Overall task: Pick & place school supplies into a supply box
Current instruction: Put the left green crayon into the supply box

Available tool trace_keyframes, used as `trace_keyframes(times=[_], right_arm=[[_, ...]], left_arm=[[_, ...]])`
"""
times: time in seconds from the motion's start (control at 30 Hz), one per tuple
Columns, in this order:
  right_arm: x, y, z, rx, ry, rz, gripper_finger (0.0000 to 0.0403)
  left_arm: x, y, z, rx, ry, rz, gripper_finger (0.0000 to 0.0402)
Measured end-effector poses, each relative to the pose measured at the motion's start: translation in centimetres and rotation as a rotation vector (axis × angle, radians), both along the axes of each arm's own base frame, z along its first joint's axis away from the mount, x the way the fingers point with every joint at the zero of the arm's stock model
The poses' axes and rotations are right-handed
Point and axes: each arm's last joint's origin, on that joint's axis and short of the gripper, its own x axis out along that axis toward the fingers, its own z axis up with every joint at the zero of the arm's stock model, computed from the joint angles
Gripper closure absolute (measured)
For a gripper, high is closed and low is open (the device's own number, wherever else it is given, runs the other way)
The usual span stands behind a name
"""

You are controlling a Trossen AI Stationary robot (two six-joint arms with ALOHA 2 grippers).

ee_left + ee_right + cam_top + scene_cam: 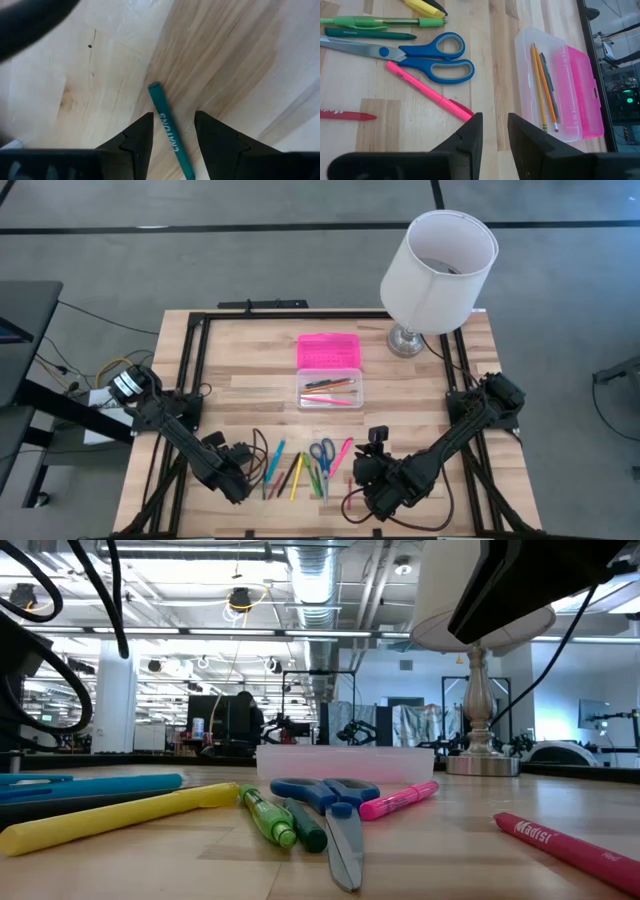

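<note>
My left claw (172, 132) sits low over the near left part of the table (250, 380), fingers apart, straddling a teal pen (171, 131) that lies flat on the wood between them, not gripped. My right claw (494, 131) hovers at the near right, fingers parted with nothing between them, its tips just short of a pink highlighter (427, 91) lying at a slant.

Right past that highlighter, the blue-handled scissors (415, 56) lie closed on the table, touching it. Beyond them sit a dark green pen (367, 33), a light green pen (380, 21) and a yellow marker (422, 6), all lined up close together. A red marker (345, 115) lies off on its own, apart from the cluster.

Farther on, mid-table, there's the supply box (329, 388), clear base open with its pink lid (328, 350) folded back; a few pencils (542, 87) lie inside.

At the far right corner a white-shaded lamp (437, 268) stands just beside the box's end of the table.
</note>
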Motion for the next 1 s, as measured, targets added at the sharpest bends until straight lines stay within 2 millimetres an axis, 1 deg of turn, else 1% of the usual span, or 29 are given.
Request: trace_keyframes(times=[0.17, 0.37, 0.53, 0.73, 1.0], right_arm=[[0.00, 0.00, 0.00, 0.000, 0.000, 0.000, 0.0317], [0.00, 0.00, 0.00, 0.000, 0.000, 0.000, 0.0317], [0.00, 0.00, 0.00, 0.000, 0.000, 0.000, 0.0317], [0.00, 0.00, 0.00, 0.000, 0.000, 0.000, 0.0317], [0.00, 0.00, -0.02, -0.001, 0.001, 0.000, 0.0317]], left_arm=[[0.01, 0.07, 0.75, -0.024, -0.061, -0.020, 0.0258], [0.03, -0.01, 0.77, -0.051, -0.076, -0.047, 0.0274], [-0.24, -0.13, 0.57, -0.070, -0.067, -0.021, 0.0291], [-0.40, -0.43, 0.56, -0.082, -0.070, -0.032, 0.0315], [-0.28, -0.60, 0.52, -0.111, -0.073, -0.118, 0.0357]])
